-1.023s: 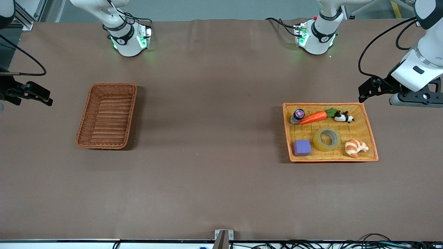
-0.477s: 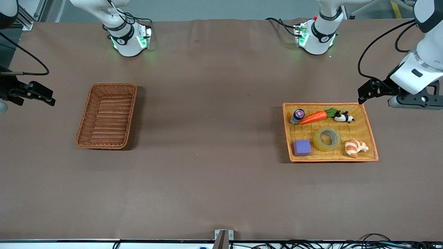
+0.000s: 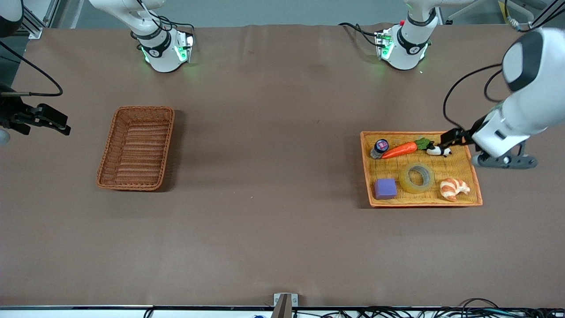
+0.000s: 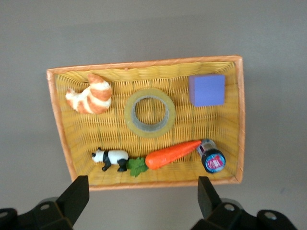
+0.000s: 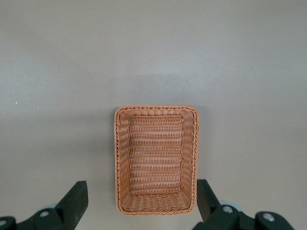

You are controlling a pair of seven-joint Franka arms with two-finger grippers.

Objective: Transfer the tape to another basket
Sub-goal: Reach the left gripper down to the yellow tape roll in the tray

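My view: the tape (image 3: 417, 177) lies flat in the orange-yellow woven tray (image 3: 473, 172), between a purple cube (image 3: 385, 188) and a croissant (image 3: 453, 188). My left pincer (image 4: 142, 197) hangs over this tray, fingers apart. My right pincer (image 5: 142, 197), fingers apart, hangs over the surface (image 3: 265, 176) beside the reddish-brown wicker basket (image 3: 136, 147).

Tape (image 3: 417, 177): translucent yellowish ring, lying flat in orange-yellow tray (image 3: 470, 164). Basket (image 3: 137, 148): reddish-brown wicker, rectangular, raised sides, toward right arm's end of table.
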